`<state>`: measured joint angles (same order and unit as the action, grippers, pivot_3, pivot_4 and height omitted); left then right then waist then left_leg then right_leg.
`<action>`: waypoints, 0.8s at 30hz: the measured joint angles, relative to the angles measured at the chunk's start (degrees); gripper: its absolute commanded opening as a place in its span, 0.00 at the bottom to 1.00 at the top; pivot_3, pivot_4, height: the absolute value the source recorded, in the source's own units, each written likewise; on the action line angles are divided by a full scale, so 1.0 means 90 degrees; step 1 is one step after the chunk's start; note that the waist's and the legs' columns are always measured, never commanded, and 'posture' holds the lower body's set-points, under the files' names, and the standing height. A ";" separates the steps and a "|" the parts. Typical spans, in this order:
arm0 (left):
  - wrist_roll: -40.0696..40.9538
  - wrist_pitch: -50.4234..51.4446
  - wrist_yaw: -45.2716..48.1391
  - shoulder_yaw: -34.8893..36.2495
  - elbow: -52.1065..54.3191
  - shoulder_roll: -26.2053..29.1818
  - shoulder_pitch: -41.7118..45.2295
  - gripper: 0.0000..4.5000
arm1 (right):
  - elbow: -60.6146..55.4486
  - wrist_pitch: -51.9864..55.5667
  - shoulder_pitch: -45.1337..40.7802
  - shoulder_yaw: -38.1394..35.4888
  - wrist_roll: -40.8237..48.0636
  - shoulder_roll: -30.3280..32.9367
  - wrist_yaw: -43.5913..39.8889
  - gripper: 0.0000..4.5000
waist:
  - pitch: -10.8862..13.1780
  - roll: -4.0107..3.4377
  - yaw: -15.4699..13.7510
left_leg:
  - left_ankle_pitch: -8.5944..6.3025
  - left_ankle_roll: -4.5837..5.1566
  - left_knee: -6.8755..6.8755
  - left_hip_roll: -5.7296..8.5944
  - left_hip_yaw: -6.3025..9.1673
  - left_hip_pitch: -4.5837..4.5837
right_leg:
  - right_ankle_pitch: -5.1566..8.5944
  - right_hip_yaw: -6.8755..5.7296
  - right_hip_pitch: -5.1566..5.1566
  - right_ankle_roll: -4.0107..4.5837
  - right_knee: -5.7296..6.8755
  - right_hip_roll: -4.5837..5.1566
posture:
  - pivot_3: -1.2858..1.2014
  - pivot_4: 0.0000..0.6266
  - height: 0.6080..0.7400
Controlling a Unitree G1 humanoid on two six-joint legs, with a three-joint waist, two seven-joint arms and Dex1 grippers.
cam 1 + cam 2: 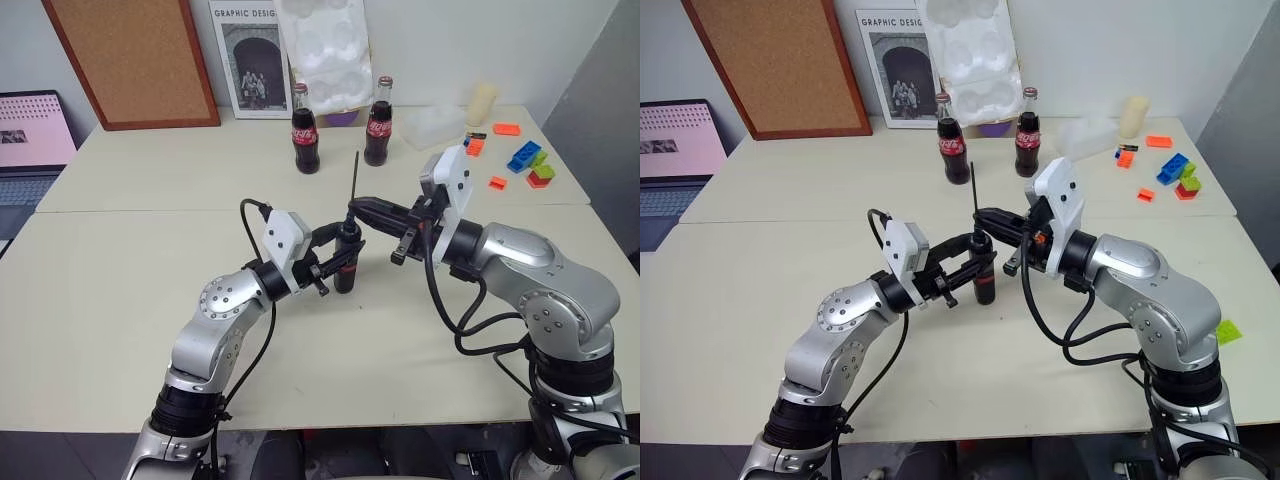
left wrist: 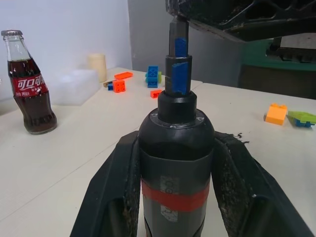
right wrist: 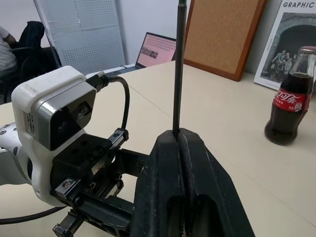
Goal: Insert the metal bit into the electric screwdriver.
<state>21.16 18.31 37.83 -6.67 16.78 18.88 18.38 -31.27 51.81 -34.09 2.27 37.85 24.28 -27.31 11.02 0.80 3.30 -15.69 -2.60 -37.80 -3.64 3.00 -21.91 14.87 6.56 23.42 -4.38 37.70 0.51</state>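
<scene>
Left gripper [image 1: 338, 262] clamps the screwdriver [image 1: 346, 262] upright above the table [image 1: 120, 300], red band between its fingers [image 2: 116, 197], bluish tip up. Right gripper [image 1: 360, 208], fingers pressed together, pinches the bit [image 1: 355, 178] near its lower end; the rod stands upright directly over the screwdriver's tip. Two cola bottles [image 1: 305, 130] stand well behind.

The right claw [image 3: 176, 140] is pinched on the bit [image 3: 178, 64], which stands upright from its fingertips. Just beside it sits the left wrist's white camera [image 3: 57, 118]; a cola bottle [image 3: 290, 98] stands well beyond.
</scene>
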 measured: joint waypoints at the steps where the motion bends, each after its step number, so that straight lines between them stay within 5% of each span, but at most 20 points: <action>1: 0.0000 0.0000 0.0001 0.0000 0.0000 0.0000 0.0001 0.37 | -0.0001 0.0000 0.0001 0.0000 0.0002 -0.0003 0.0005 0.00 | 0.0000 0.0000 0.0001 | 0.0000 0.0000 0.0000 0.0000 0.0000 0.0000 | 0.0000 0.0000 0.0000 0.0000 -0.0001 0.0000 | 0.52 0.24 1.00; 6: -0.0001 0.0001 0.0006 -0.0001 -0.0002 -0.0002 0.0006 0.37 | -0.0004 0.0000 0.0027 -0.0011 0.0057 -0.0028 0.0027 0.10 | 0.0000 0.0000 0.0001 | 0.0000 0.0000 0.0001 0.0000 0.0000 -0.0001 | 0.0001 0.0000 0.0000 -0.0001 -0.0003 0.0000 | 0.52 0.24 1.00; 18: -0.0019 0.0050 -0.0081 0.0010 -0.0011 0.0015 0.0082 0.36 | 0.0012 0.0119 0.0078 -0.0744 0.0656 -0.0123 0.0270 0.70 | 0.0003 0.0002 0.0000 | 0.0000 0.0000 0.0004 0.0000 0.0000 -0.0023 | -0.0001 0.0000 0.0018 0.0000 -0.0007 0.0000 | 0.52 0.24 1.00; 24: -0.0540 0.0275 -0.0133 0.0195 -0.0348 0.0901 0.0983 0.36 | -0.0286 0.0281 0.0186 -0.1159 0.0954 0.0413 0.0318 0.96 | 0.0010 0.0004 0.0008 | 0.0000 0.0000 0.0001 0.0000 0.0002 -0.0065 | -0.0003 0.0000 0.0066 0.0001 0.0007 -0.0004 | 0.52 0.24 1.00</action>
<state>16.30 20.78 36.63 -4.91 13.65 26.99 27.23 -33.85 54.34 -32.42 -8.16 46.44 28.00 -24.44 11.11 0.84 3.37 -15.68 -2.60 -37.79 -3.64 3.02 -22.50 14.84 6.56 24.01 -4.37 37.76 0.48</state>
